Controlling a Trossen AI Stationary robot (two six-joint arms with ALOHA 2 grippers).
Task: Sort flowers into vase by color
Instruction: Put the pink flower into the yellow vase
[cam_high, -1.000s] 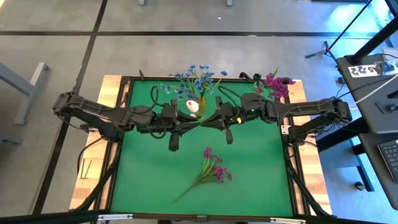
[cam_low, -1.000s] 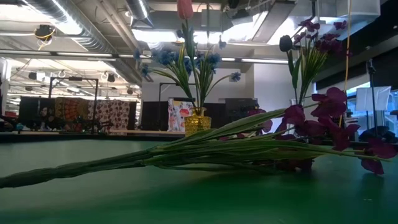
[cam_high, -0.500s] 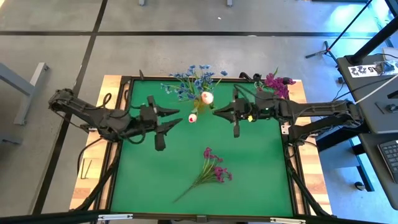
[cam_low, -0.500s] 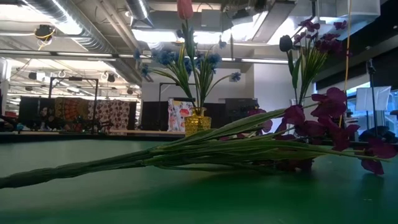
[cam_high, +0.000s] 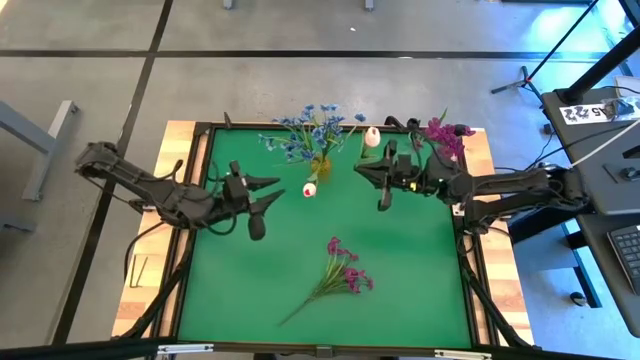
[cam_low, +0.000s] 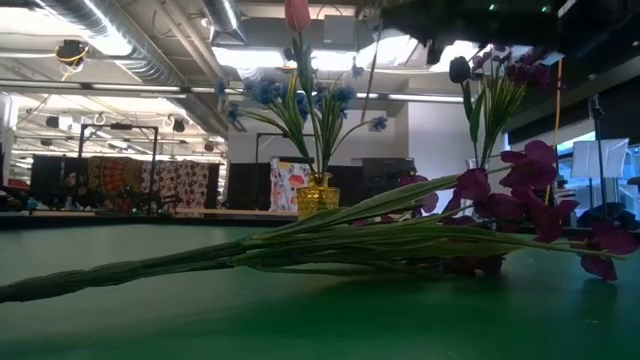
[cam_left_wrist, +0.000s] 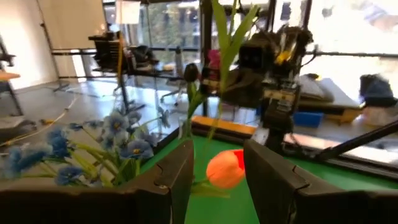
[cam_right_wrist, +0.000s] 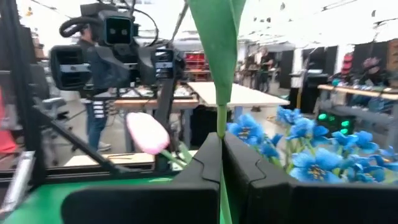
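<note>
Handoff done: right gripper (cam_high: 372, 168) is carrying the pale tulip-bud flower (cam_high: 371, 137) by its green stem, clamped, toward top centre; left gripper (cam_high: 262, 193) is retreating left, fingers spread, empty.

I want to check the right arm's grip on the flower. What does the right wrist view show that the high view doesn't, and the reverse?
Only the right wrist view shows the grip up close: the right gripper has its jaws closed on a green stem. Only the high view shows the magenta bunch lying loose on the table, the standing magenta flowers at the far right corner, and the left gripper, open over the table's left half. Both views show the blue flowers.
</note>
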